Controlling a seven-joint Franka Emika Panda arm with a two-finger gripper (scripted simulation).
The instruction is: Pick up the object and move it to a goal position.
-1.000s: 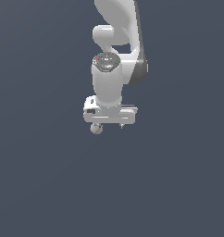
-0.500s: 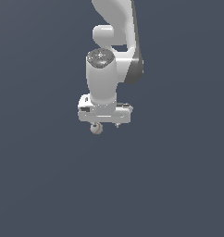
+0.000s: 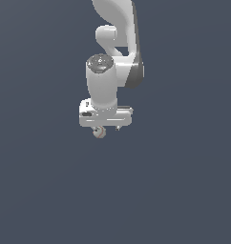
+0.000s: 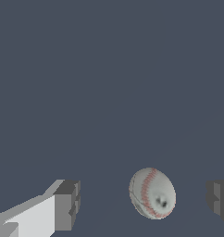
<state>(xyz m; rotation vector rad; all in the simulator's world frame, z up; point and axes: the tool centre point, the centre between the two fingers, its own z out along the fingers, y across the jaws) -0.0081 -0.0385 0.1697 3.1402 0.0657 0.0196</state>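
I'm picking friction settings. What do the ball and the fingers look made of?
The ball looks like a leather-covered baseball: matte off-white skin with red stitched seams. The fingers look like hard grey plastic or rubber pads, blocky and dull. Being renders, neither is certain.

The object [image 4: 152, 193] is a little ball, pale grey-white with curved red stitch lines like a baseball and a small dark spot on its front. It looks a bit egg-shaped. In the exterior view the ball [image 3: 99, 132] shows as a tiny grey dot against the plain dark blue-grey background
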